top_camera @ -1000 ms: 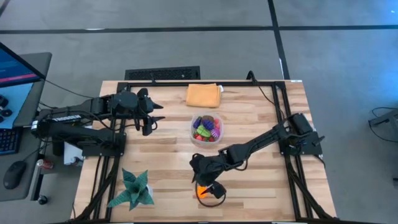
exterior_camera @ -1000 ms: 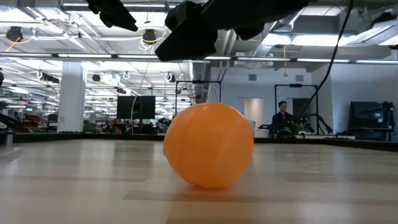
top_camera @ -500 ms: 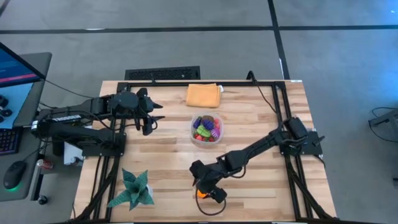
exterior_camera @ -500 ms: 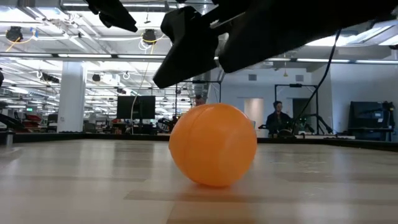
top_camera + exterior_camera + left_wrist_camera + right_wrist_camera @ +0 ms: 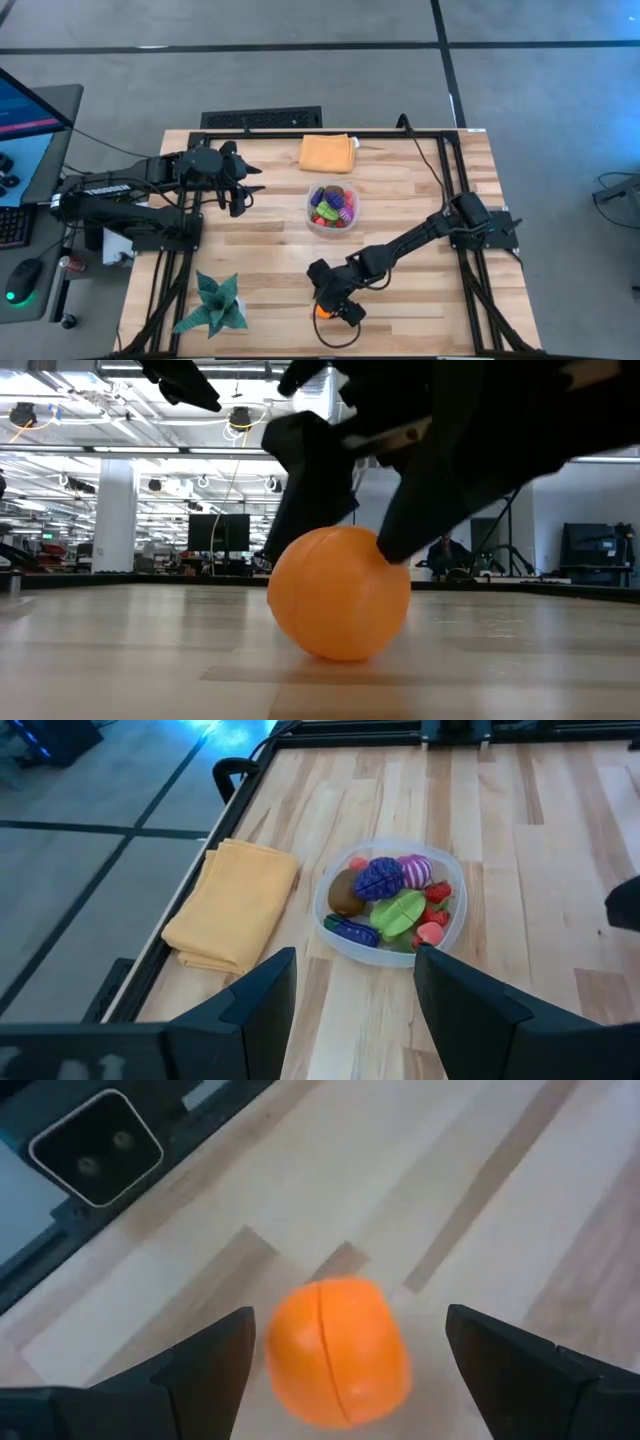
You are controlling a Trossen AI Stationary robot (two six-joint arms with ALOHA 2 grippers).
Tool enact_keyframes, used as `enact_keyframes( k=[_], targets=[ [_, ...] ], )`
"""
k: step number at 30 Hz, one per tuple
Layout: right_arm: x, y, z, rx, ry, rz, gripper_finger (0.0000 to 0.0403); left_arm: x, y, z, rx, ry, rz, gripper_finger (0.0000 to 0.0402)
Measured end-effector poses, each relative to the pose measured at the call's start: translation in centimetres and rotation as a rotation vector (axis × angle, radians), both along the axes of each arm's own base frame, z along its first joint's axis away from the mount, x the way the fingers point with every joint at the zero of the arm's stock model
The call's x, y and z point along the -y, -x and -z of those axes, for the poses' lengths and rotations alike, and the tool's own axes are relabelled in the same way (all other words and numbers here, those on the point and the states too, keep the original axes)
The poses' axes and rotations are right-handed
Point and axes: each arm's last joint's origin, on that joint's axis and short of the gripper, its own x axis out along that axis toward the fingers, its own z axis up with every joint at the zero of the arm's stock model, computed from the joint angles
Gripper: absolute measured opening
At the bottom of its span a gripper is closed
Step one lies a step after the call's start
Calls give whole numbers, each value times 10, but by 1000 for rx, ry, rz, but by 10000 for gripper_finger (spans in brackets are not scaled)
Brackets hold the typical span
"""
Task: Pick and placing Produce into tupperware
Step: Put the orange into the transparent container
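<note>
A folded orange cloth (image 5: 327,153) lies near the far edge of the wooden table (image 5: 270,260), and a green spiky star-shaped plant (image 5: 213,305) stands at the near left corner. Beside the table on the left there is a monitor (image 5: 25,110), with a mouse (image 5: 22,281) on the desk. In the low view, a person (image 5: 448,552) shows far in the room behind.

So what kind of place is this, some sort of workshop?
Probably a robotics lab: two dark robot arms at a framed wooden table, a computer monitor beside it, and an open hall of workstations behind.
</note>
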Motion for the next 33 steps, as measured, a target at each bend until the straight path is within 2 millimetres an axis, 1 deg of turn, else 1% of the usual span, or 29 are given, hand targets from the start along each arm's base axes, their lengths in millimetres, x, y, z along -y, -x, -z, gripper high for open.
enact_keyframes(
  k=[2, 5, 12, 15, 18, 26, 33],
  targets=[
    [-4, -2, 1, 0, -3, -5, 354, 0, 0, 0, 0, 2, -1, 194],
    [-8, -3, -2, 18, -3, -6, 354, 0, 0, 0, 0, 2, -1, 194],
    [-6, -3, -2, 14, 2, 0, 354, 0, 0, 0, 0, -3, -7, 194],
    [-8, -6, 6, 13, 1, -1, 350, -1, 0, 0, -1, -11, -21, 194],
    [-8, -4, 14, -18, 12, -4, 345, -1, 0, 0, -1, -11, -21, 194],
    [-8, -8, 13, -22, -4, 19, 330, -1, 0, 0, -1, -14, -25, 194],
    [-6, -8, 15, -40, 5, 23, 301, -1, 0, 0, -4, -25, -25, 194]
  ],
)
